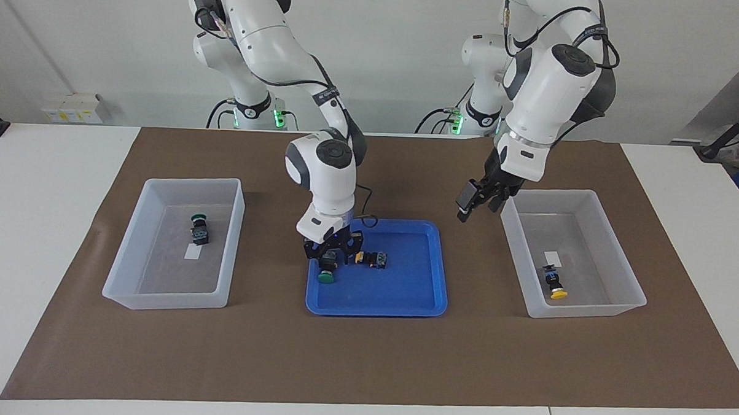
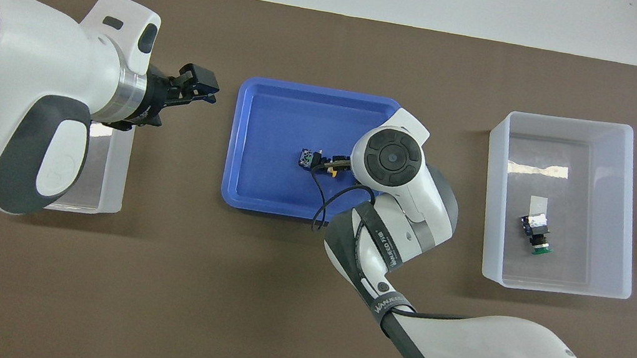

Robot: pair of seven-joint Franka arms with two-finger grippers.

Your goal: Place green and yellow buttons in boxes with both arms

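Right pincer [image 1: 332, 250] low in the blue tray [image 1: 403, 294], centre frame, fingers straddling a green button [image 1: 326, 272]; grip not yet confirmed, cannot tell. A yellow button [image 1: 372, 258] lies beside it.

Left pincer [image 1: 477, 202] hovers empty between tray and its box [image 1: 597, 200], fingers spread, apparently waiting.

- That box: one yellow button [image 1: 556, 286].
- Other box [image 1: 127, 285], frame left: one green button [image 1: 199, 228].
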